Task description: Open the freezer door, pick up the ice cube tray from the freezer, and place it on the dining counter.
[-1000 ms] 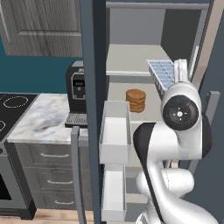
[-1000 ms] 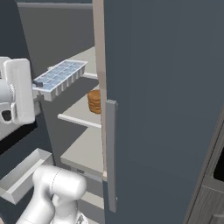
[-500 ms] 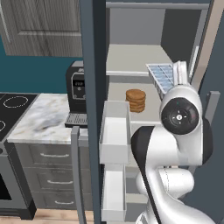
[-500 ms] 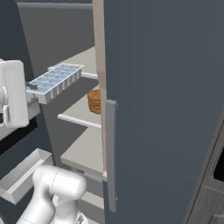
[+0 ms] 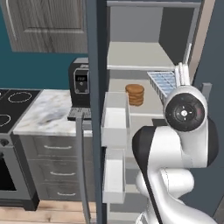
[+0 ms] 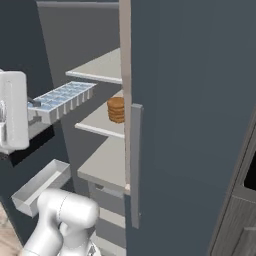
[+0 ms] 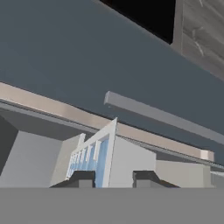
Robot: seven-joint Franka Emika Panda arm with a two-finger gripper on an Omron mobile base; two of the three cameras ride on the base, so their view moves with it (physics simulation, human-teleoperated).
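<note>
Claw (image 7: 113, 177): clamped on the ice cube tray (image 6: 62, 100), held roughly level in the air just outside the freezer (image 6: 102, 70) front. Beyond: stack of brown discs (image 6: 116, 109) at the middle shelf's (image 6: 97, 125) front edge. Freezer door (image 5: 97, 87): open.

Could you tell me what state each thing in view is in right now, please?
freezer door: swung open.
ice cube tray: held in the air, clear of the shelves.
hand: shut on the ice cube tray.
stack of brown discs: resting on a freezer shelf.
other door: closed.
door bins: nothing visible in them.
</note>
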